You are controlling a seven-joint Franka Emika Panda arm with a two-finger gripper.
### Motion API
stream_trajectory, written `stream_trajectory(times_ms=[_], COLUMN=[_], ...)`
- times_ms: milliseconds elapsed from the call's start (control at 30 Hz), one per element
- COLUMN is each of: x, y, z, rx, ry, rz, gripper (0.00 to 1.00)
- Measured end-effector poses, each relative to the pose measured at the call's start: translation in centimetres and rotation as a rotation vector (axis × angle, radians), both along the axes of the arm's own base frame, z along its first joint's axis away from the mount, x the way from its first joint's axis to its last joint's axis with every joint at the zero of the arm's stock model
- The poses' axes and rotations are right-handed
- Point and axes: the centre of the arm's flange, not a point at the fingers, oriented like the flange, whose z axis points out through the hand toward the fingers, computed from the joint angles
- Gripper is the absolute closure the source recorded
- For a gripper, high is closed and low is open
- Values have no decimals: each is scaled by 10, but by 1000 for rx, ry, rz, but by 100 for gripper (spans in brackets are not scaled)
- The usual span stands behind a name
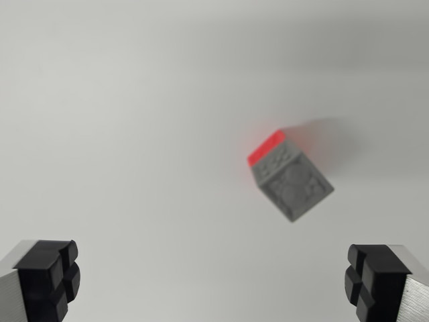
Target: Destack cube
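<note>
plain white desk (134, 121) filling the whole wrist view, matte and bare, evenly lit, with a faint grey shading along the top of the picture. no edge or corner of the desk in sight, so no way of placing things against them; nothing of the room beyond visible either.

tool (213, 282) at the bottom of the picture, spread wide open and holding nothing. one black ribbed pad (50, 278) on a silvery finger in the wrist view's lower left corner, the other black pad (372, 278) in the lower right corner, a broad stretch of bare white desk between them.

cube stack (288, 178) standing on the desk, right of the middle of the view and well above the tool, apart from both pads and nearer the right-hand one. grey cube (293, 182) on top, turned at an angle to the picture's sides, its top face marked with round raised or moulded patterns, somewhat blurred. red cube (267, 149) beneath it, only a narrow red band showing along the upper left side of the grey one. a soft reddish tint and a pale shadow on the desk just beside the stack, toward the upper right. whole picture slightly soft, finer detail on the cubes not clear.
</note>
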Motion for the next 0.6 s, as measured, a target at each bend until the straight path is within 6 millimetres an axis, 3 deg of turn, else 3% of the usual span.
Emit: stream_trajectory(times_ms=[600], x=[-1], y=[-1], z=[-3], rx=[1], ry=[3], rz=[13], gripper=[0])
